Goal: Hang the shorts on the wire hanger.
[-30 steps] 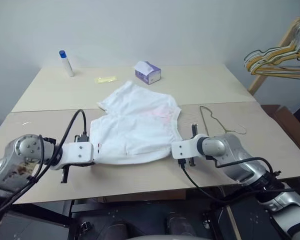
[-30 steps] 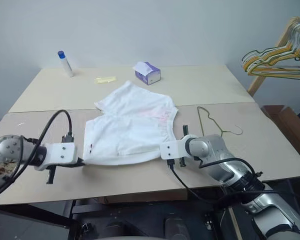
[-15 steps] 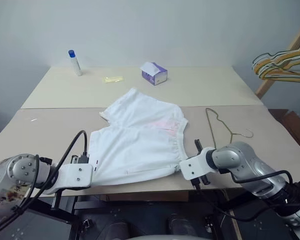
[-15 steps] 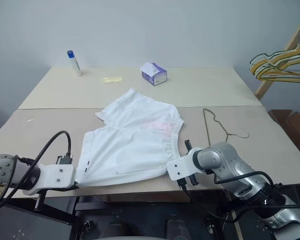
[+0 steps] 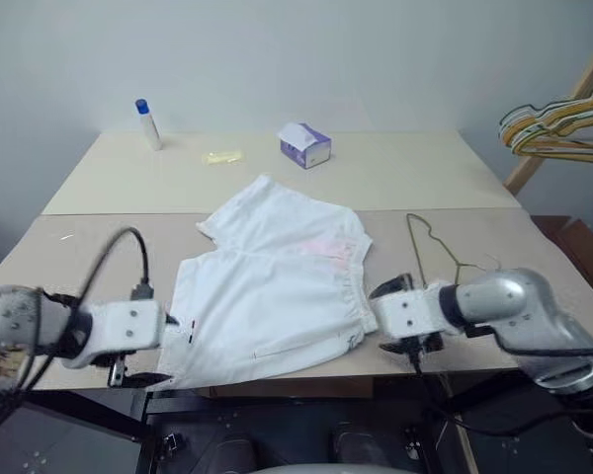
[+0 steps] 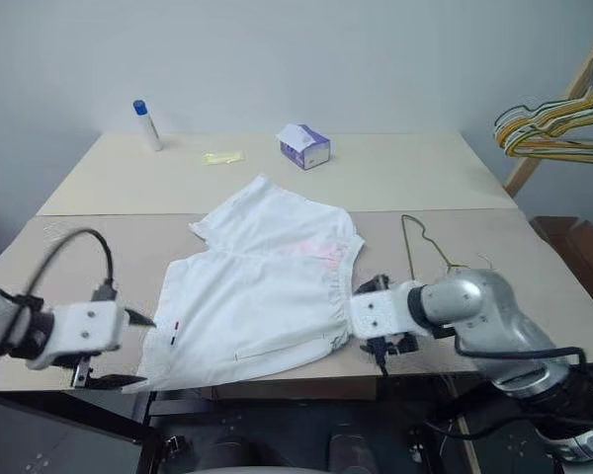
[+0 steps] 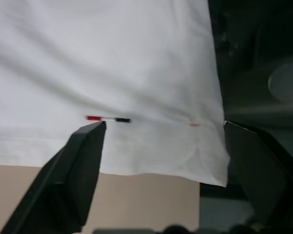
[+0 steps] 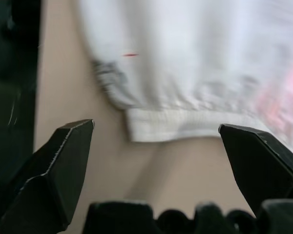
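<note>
No readable text, labels, brands or numbers on any surface or object.

We see bare surface (image 5: pixel 99 247) at left; shorts (image 5: pixel 277 286) fill the centre, hanger (image 5: pixel 430 247) lies right.

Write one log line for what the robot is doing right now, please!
shorts: flat on table, near edge, not held | wire hanger: on table beside shorts, untouched | left end effector: open | right end effector: open
</note>
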Motion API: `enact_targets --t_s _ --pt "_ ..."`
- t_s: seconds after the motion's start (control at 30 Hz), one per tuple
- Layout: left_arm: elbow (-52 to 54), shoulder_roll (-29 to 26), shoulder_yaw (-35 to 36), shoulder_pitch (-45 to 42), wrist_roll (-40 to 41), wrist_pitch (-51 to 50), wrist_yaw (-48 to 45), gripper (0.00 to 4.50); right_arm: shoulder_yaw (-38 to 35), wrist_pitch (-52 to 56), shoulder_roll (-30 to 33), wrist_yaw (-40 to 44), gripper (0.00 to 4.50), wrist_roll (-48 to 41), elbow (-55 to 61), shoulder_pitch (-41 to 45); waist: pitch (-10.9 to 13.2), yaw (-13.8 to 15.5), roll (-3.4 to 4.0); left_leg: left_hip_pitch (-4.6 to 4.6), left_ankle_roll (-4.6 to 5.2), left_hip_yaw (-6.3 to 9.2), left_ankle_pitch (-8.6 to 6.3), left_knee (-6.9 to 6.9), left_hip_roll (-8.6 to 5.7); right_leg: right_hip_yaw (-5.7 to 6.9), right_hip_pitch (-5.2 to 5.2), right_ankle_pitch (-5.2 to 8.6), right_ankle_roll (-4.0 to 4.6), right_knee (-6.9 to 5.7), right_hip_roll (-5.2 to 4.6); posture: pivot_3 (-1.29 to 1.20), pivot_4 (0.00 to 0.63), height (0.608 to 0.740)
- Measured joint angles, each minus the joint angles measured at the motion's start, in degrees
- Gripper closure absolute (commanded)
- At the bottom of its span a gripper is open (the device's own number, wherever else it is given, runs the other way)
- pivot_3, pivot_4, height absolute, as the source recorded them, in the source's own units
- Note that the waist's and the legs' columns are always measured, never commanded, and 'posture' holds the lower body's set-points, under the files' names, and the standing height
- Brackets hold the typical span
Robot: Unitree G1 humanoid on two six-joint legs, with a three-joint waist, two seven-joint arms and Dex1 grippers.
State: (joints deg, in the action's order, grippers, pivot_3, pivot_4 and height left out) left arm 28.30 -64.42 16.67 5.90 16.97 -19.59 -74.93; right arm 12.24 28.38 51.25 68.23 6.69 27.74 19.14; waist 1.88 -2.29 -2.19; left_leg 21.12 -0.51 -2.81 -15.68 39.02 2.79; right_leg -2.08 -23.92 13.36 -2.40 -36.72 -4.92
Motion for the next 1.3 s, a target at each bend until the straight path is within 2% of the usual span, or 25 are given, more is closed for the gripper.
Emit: enact_targets --t_s 0.07,0.17,0.27,0.4,0.5,0.63,0.97,1.07,1.3 --pt "-0.39 4.84 0.14 -5.08 4.2 -0.33 2.47 0.02 -3.09 7.89 -2.3 -3.3 0.0 -1.44 -1.35 1.94 -0.01 0.0 -0.02 -0.04 0.0 0.01 0.0 0.0 -0.01 0.0 0.06 0.0 0.01 -0.01 0.0 -0.04 0.0 0.74" --pt "-1.42 8.83 -1.43 -9.54 5.91 -0.36 5.5 0.02 -5.59 17.91 -7.07 -9.61 0.0 -1.81 -6.08 5.56 -0.04 -0.26 -0.05 -0.02 0.0 0.02 0.0 0.0 -0.02 -0.03 0.08 -0.02 0.02 0.0 0.02 -0.04 0.0 0.74" --pt "-3.0 12.96 -4.94 -12.44 5.65 0.01 9.06 0.02 -8.19 29.52 -15.09 -18.82 0.0 -1.83 -14.68 10.85 -0.06 -0.8 -0.04 0.0 0.0 0.02 0.0 -0.01 -0.03 -0.11 0.04 -0.04 0.03 -0.01 0.04 -0.04 0.0 0.74" --pt "-4.05 14.94 -7.56 -13.15 5.29 0.6 10.86 0.02 -14.01 38.41 -24.38 -29.38 0.0 -2.37 -24.93 16.46 -0.06 -1.54 -0.04 0.07 0.0 0.03 0.0 -0.04 -0.03 -0.14 -0.08 -0.04 0.02 -0.04 0.05 -0.06 0.0 0.74" --pt "-4.04 15.3 -8.88 -13.44 5.59 0.46 11.42 0.02 -15.92 38.84 -28.52 -37.12 0.0 -2.31 -31.62 17.95 -0.06 -1.86 -0.03 0.1 0.0 0.04 0.0 -0.06 -0.03 -0.14 -0.09 -0.04 0.01 -0.02 0.05 -0.07 0.0 0.74" --pt "-4.09 15.31 -10.1 -14.33 5.55 0.59 11.47 0.02 -16.13 37.02 -30.62 -42.42 0.0 -2.64 -38.4 17.96 -0.05 -2.1 -0.01 0.1 0.0 0.04 0.0 -0.05 -0.03 -0.16 -0.09 -0.05 0.0 -0.03 0.05 -0.07 0.0 0.74" --pt "-3.39 15.52 -11.23 -15.31 5.86 0.85 11.85 0.02 -20.08 33.54 -30.98 -47.31 0.0 -7.08 -46.59 18.01 -0.06 -4.49 0.0 0.07 0.0 0.08 0.0 -0.06 -0.03 -0.21 -0.06 -0.06 -0.02 -0.04 0.05 -0.06 0.0 0.74" --pt "-3.34 15.52 -11.24 -15.37 5.91 0.88 11.69 0.0 -18.98 33.54 -30.23 -47.13 0.56 -7.68 -47.17 18.09 -0.07 -5.0 0.01 0.03 0.0 0.11 0.0 -0.06 -0.03 -0.21 0.0 -0.06 -0.03 -0.03 0.05 -0.06 0.0 0.74" --pt "-3.34 16.45 -11.39 -15.4 6.59 2.01 11.4 0.0 -18.26 33.57 -29.55 -47.56 2.99 -8.0 -47.67 18.04 -0.12 -5.13 -0.04 0.0 0.0 0.14 0.0 -0.06 -0.03 -0.2 0.05 -0.05 -0.04 -0.02 0.06 -0.07 0.0 0.74"
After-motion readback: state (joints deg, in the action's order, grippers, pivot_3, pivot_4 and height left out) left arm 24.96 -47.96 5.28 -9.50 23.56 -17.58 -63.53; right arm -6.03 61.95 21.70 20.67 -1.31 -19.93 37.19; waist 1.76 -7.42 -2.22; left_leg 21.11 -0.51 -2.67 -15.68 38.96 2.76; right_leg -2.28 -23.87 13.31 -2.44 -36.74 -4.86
